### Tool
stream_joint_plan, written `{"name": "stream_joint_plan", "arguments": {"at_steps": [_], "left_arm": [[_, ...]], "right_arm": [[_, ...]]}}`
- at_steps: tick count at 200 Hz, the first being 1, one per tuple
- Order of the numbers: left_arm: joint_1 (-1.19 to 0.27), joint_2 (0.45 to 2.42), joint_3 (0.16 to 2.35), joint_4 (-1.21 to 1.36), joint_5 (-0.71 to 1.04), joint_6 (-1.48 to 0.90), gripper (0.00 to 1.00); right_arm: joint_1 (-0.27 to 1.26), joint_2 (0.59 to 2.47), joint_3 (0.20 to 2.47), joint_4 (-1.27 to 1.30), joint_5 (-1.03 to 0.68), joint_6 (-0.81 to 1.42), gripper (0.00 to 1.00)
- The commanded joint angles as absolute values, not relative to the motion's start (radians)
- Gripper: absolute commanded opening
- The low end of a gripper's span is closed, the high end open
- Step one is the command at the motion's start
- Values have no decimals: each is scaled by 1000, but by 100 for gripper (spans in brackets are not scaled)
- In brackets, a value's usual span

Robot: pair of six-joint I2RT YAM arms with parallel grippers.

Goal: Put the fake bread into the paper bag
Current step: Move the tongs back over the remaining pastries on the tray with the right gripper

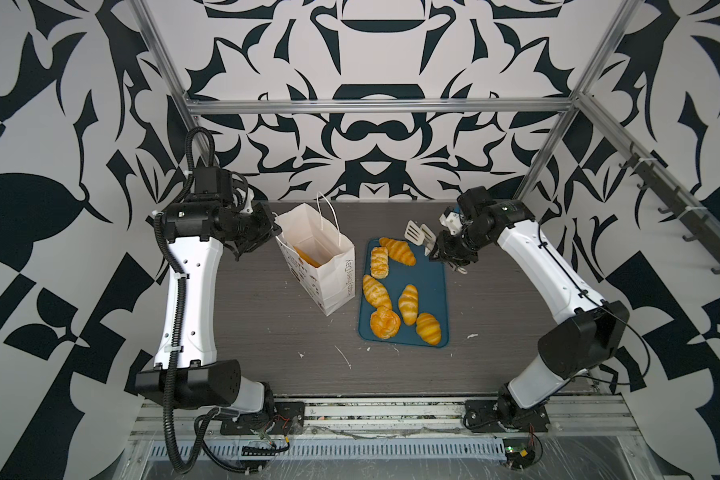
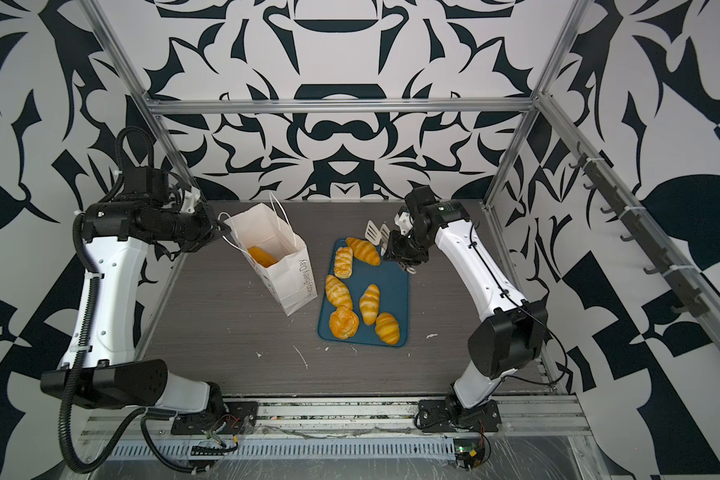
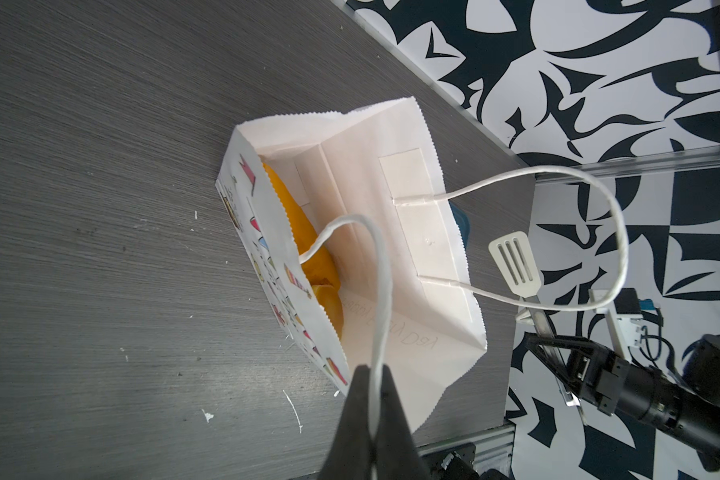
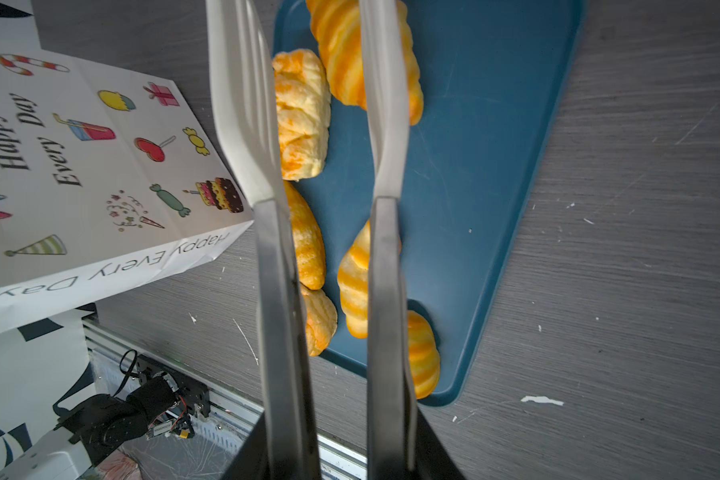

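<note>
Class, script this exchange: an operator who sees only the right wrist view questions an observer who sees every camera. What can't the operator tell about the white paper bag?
Operator: From the right wrist view I see white slotted tongs over the teal-blue rectangular tray, and only the printed outside of the tall white paper bag. Any bread inside?
Observer: Yes. The left wrist view shows glossy orange toy bread lying along its printed wall.
Operator: Is anything holding the bag?
Observer: The left gripper is shut on one thin white cord handle.
</note>
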State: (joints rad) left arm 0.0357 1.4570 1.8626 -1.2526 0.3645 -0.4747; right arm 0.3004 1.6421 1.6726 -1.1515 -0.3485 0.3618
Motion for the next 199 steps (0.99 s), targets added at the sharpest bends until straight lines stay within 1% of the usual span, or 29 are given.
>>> {"name": "stream_joint_plan", "arguments": {"at_steps": [1, 73, 155, 199], "left_arm": [[41, 1434, 1843, -1286, 381, -481, 0], [42, 1426, 1838, -1289, 377, -480, 0], [42, 1429, 1839, -1290, 377, -480, 0], [44, 1431, 1847, -1289, 380, -481, 0]], "right_arm": [[293, 1629, 1659, -1135, -329, 342, 40], [285, 1663, 1595, -1129, -319, 330, 42], [277, 1707, 1589, -1116, -321, 325, 44], [276, 1743, 1626, -1148, -265, 294, 44]]}}
